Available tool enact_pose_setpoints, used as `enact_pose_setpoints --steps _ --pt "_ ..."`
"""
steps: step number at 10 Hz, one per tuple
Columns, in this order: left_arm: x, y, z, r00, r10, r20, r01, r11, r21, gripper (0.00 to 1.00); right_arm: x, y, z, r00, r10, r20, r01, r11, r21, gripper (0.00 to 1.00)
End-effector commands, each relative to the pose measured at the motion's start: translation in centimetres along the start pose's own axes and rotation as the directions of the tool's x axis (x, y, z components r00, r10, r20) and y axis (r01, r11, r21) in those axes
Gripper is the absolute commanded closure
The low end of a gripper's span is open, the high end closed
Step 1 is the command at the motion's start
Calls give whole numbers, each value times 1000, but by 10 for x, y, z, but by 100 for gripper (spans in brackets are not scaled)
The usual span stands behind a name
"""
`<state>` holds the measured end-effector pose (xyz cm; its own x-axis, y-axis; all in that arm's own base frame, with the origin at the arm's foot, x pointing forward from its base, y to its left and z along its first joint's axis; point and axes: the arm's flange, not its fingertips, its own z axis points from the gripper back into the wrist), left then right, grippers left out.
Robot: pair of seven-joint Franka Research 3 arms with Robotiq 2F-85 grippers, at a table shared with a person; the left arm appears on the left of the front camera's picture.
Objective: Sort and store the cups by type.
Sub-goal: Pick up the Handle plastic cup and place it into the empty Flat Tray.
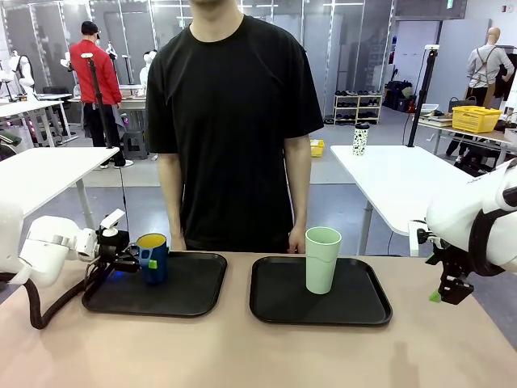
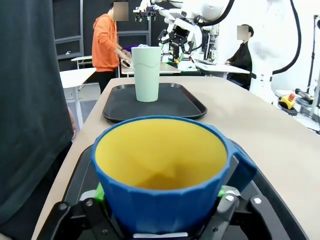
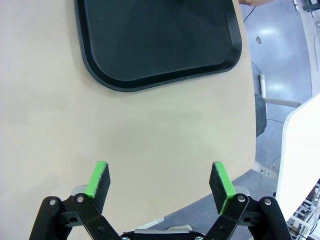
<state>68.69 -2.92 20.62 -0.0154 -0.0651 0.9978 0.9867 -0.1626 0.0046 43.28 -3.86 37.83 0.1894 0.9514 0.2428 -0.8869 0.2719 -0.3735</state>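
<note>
A dark blue mug [image 1: 152, 257] with a yellow inside stands on the left black tray [image 1: 194, 293]. My left gripper [image 1: 142, 263] reaches in from the left with a finger on each side of it. In the left wrist view the mug [image 2: 160, 150] sits between the green pads [image 2: 100, 192], which lie against its walls. The pale mint-green tumbler [image 1: 322, 259] stands upright on the right tray [image 1: 363, 305]; it also shows farther off [image 2: 146, 72]. My right gripper [image 1: 443, 295] hangs open over the table's right end, with nothing between its fingers [image 3: 160, 180].
A person in a black shirt [image 1: 234, 121] stands at the far edge, hands close to both trays. The right tray's corner [image 3: 160, 40] lies ahead of the right gripper, with bare table between. A white spotted cup [image 1: 360, 139] sits on a far table.
</note>
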Motion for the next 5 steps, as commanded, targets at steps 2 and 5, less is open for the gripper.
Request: enact_pose_setpoints --steps 2,5 --pt "-11 5 3 1000 1 -5 -1 1000 -15 0 2 0 -2 1000 0 6 0 1000 -14 0" --pt "-10 4 7 1000 -5 -3 5 1000 13 0 2 0 -2 1000 0 6 0 1000 -14 0"
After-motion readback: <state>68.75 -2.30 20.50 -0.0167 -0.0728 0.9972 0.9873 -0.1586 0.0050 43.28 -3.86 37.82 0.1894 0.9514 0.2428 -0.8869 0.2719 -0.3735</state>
